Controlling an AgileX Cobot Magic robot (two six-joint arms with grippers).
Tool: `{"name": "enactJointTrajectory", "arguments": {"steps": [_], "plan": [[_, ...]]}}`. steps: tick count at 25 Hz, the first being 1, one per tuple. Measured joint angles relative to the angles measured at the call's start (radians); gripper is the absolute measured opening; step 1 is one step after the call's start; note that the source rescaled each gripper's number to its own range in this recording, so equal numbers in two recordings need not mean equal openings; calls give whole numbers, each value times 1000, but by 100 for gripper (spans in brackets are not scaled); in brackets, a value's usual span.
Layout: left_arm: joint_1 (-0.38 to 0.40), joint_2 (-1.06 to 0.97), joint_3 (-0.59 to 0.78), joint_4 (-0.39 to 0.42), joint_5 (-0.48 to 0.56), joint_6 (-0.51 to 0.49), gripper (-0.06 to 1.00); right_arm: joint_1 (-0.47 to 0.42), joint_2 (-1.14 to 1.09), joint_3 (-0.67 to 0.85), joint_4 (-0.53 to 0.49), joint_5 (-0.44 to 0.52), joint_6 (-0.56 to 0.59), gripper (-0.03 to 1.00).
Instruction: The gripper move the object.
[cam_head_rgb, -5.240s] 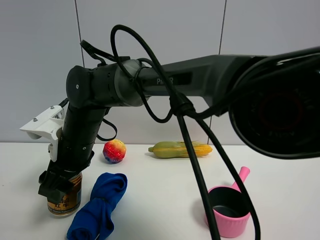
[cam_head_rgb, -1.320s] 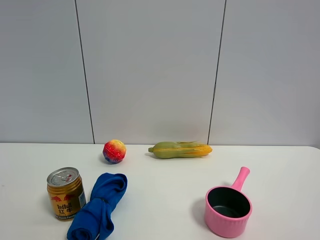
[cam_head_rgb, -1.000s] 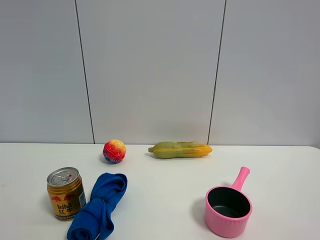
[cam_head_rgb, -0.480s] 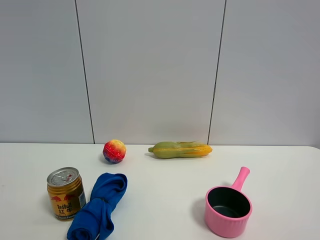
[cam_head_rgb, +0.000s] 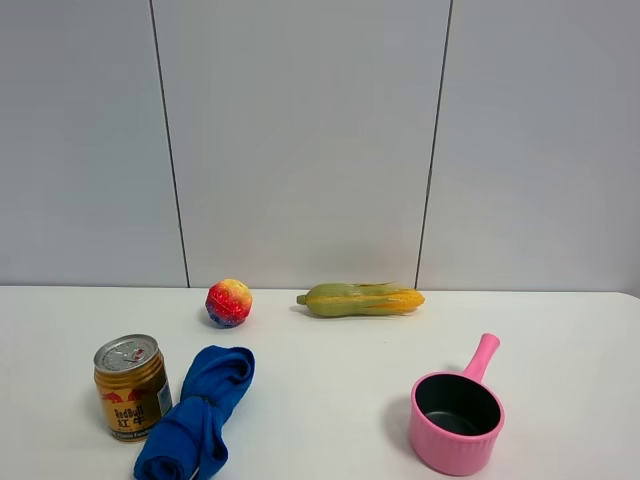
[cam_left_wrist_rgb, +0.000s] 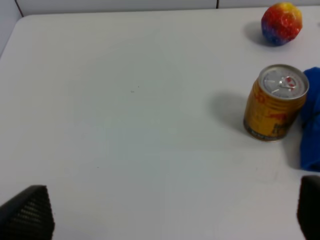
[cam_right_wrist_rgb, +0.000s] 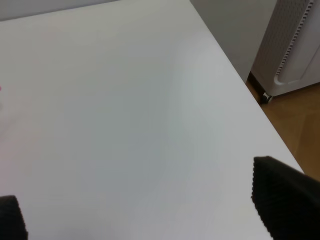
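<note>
The gold-yellow can (cam_head_rgb: 130, 387) stands upright at the front left of the white table (cam_head_rgb: 330, 370), free of any gripper. It also shows in the left wrist view (cam_left_wrist_rgb: 275, 102), well away from my left gripper (cam_left_wrist_rgb: 167, 220), whose black fingertips (cam_left_wrist_rgb: 27, 212) stand wide apart, open and empty. My right gripper (cam_right_wrist_rgb: 150, 210) is open and empty over bare table near the table's edge. Neither arm shows in the exterior high view.
A crumpled blue cloth (cam_head_rgb: 197, 410) lies right beside the can. A red-yellow ball (cam_head_rgb: 229, 302) and a corn cob (cam_head_rgb: 360, 299) lie by the back wall. A pink pot (cam_head_rgb: 455, 420) stands front right. A white appliance (cam_right_wrist_rgb: 295, 45) stands beyond the table's edge.
About five seconds ago a black arm stood over the can with its claw around it; now it is gone from the exterior view and the can stands free. Nothing differs over the last second.
</note>
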Motion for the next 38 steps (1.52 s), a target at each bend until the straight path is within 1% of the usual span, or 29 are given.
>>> {"name": "enactJointTrajectory", "arguments": {"steps": [38], "plan": [[0,0,0,0,0,1,100,0,0,0,0,0,0,87]]}}
